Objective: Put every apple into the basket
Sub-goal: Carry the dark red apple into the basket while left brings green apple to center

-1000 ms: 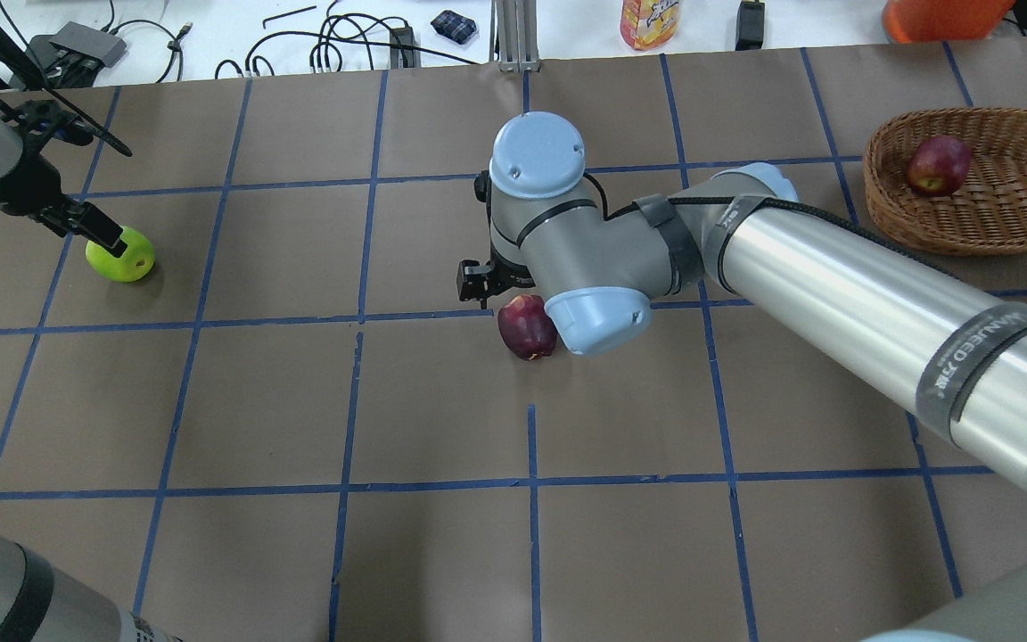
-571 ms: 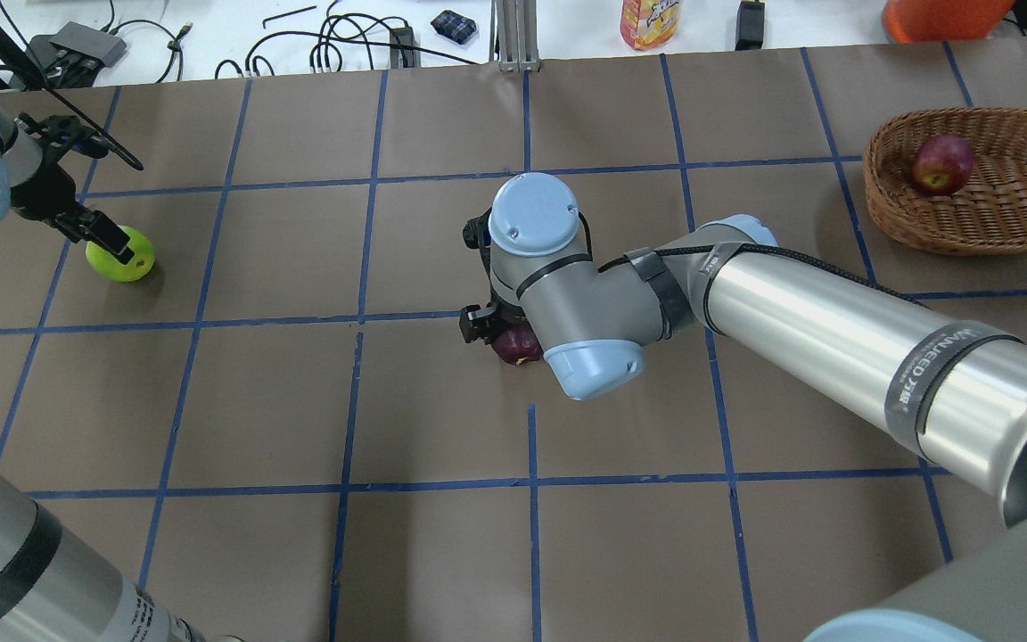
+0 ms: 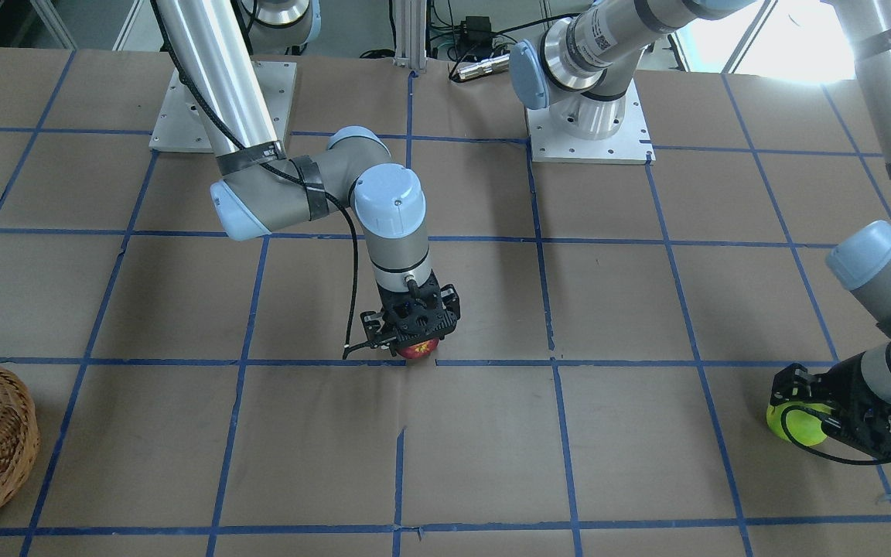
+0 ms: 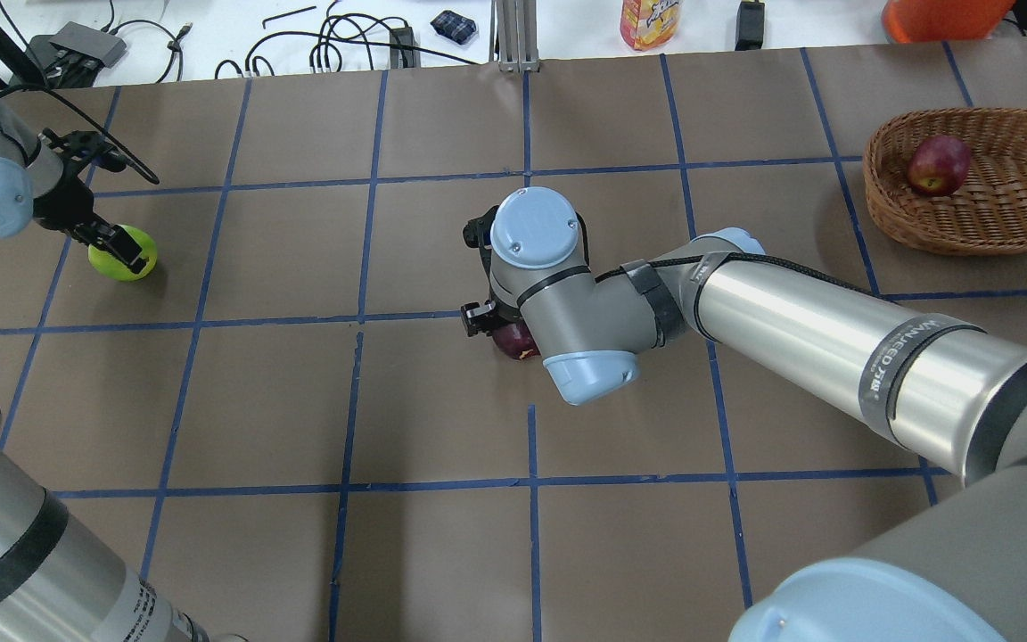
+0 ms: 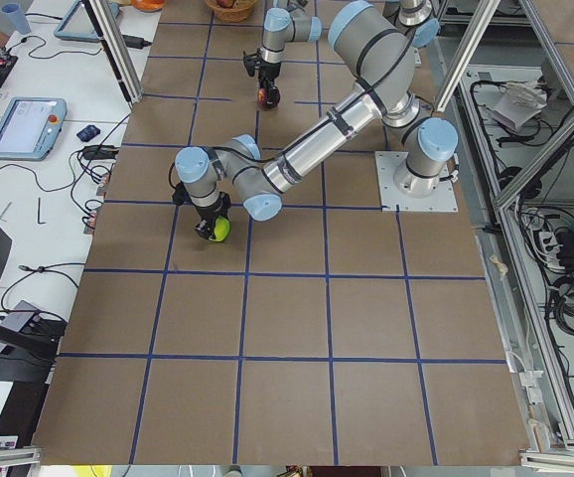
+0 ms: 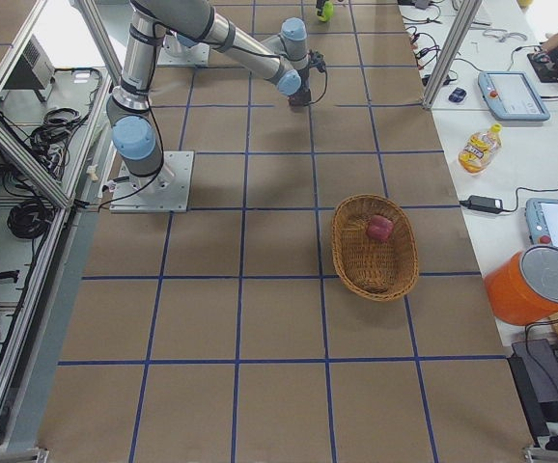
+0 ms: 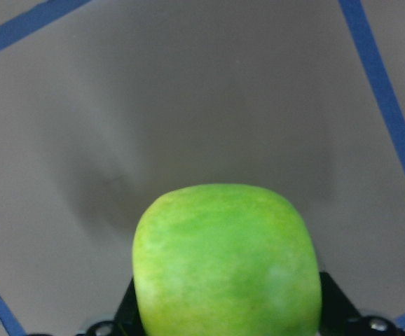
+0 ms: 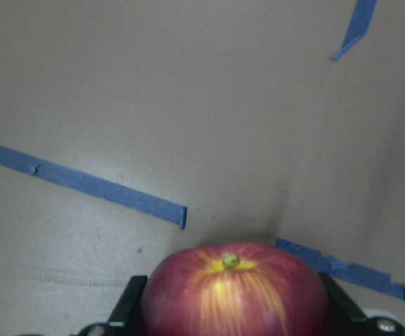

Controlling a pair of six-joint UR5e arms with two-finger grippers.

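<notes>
Right gripper [image 3: 413, 339]: positioned at the centre of the surface [image 4: 442, 553], pointing straight down over the red apple [image 8: 234, 292]. The wrist view shows a yellow-streaked crown and stem, with black fingers [image 8: 129, 311] flush against both flanks. Finding: closed on the fruit. The red apple sits beside a crossing of blue tape lines [image 3: 554, 362] and appears to rest on the brown paper.

Left gripper [image 3: 823, 422]: low at the far left end of the surface, likewise clamped around the green apple [image 7: 227, 262]. Dark fingers [image 7: 334, 308] bear on each side of it. This fruit is not raised off the paper.

Basket [image 4: 1017, 209]: at the right end of the surface, well apart from both arms. The maroon apple [image 4: 939, 165] lies inside it, toward the left of the bowl.

Legible markings: the black band [image 4: 910, 343] on the right arm's forearm carries white lettering that appears to read "WANUEED", followed by small characters not resolved. The same word shows on the left arm. A bottle [image 4: 650, 22] stands beyond the far edge; its yellow-orange label is unreadable.
</notes>
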